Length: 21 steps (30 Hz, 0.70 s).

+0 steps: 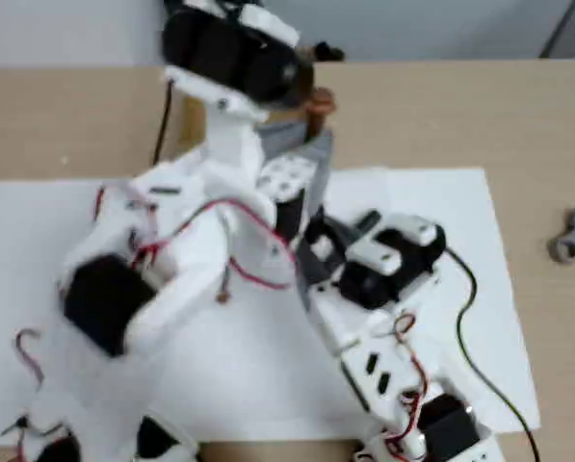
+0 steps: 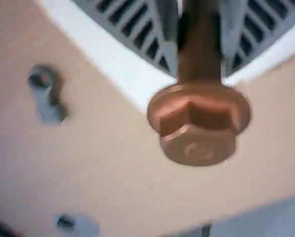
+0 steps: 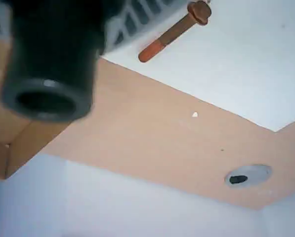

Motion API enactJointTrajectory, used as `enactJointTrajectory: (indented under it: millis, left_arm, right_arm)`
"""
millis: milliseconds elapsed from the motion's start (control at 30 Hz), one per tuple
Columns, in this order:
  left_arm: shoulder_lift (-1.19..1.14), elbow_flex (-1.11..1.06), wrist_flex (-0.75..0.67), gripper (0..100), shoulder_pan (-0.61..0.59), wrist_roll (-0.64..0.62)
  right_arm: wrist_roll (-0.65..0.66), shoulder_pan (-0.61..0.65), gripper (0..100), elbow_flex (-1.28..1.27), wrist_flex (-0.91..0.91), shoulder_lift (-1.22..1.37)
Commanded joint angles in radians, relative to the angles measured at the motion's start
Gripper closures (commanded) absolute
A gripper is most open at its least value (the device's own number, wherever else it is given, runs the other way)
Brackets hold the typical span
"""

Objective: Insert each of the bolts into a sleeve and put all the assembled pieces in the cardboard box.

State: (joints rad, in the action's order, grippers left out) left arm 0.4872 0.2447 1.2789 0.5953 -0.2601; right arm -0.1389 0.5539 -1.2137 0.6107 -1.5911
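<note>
Left gripper [image 2: 199,29] pinches bolt [image 2: 199,123]; right gripper [image 3: 63,19] pinches sleeve [image 3: 51,64]; best to line shank with bore squarely before pushing.

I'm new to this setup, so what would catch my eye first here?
A copper bolt clamped in the left pincer, head toward the camera. A black sleeve sits close before the right wrist camera, with a second bolt lying on the white sheet beyond.
</note>
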Motion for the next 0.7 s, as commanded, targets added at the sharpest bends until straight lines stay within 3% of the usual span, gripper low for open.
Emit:
enactJointTrajectory:
  millis: [0, 367, 667]
  left_arm:
    - [0.087, -0.048, -0.058, 100, 0.008, 0.002]
    - [0.167, -0.298, -0.247, 100, 0.005, -0.095]
    - [0.155, -0.311, -0.250, 100, 0.005, -0.100]
  right_arm:
    - [-0.012, 0.008, 99.5, 0.008, -0.027, -0.019]
    - [-0.012, 0.008, 99.5, 0.009, -0.027, -0.019]
    - [-0.012, 0.008, 99.5, 0.009, -0.027, -0.019]
